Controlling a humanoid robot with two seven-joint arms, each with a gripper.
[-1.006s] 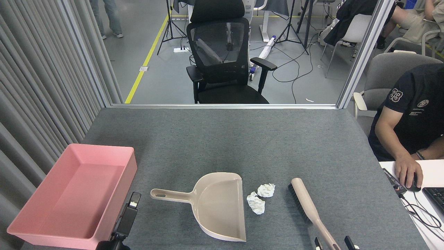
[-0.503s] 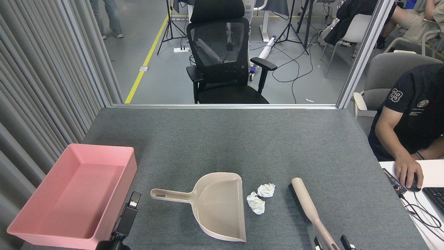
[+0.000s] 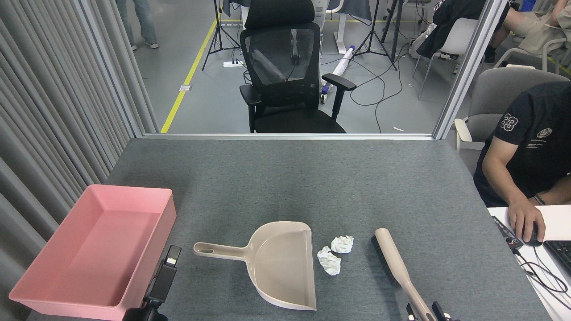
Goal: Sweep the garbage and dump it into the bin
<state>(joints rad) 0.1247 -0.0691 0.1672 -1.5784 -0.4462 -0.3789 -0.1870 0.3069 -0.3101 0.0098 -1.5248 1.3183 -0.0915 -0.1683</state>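
Because the right tool [image 3: 424,309] straddles the brush [image 3: 395,263] handle, seemingly nearly closed on it, a loose grip could twist the brush. The wads [image 3: 334,254] lie just right of the dustpan [image 3: 281,263]; the bin [image 3: 96,249] sits left. Left tool [image 3: 171,256]: empty, open or closed unclear.

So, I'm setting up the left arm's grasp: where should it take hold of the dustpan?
By the dustpan's thin handle, which points left toward the left gripper, probably from above. The pan's open mouth faces the tissue wads, so a handle grip should keep it unblocked.
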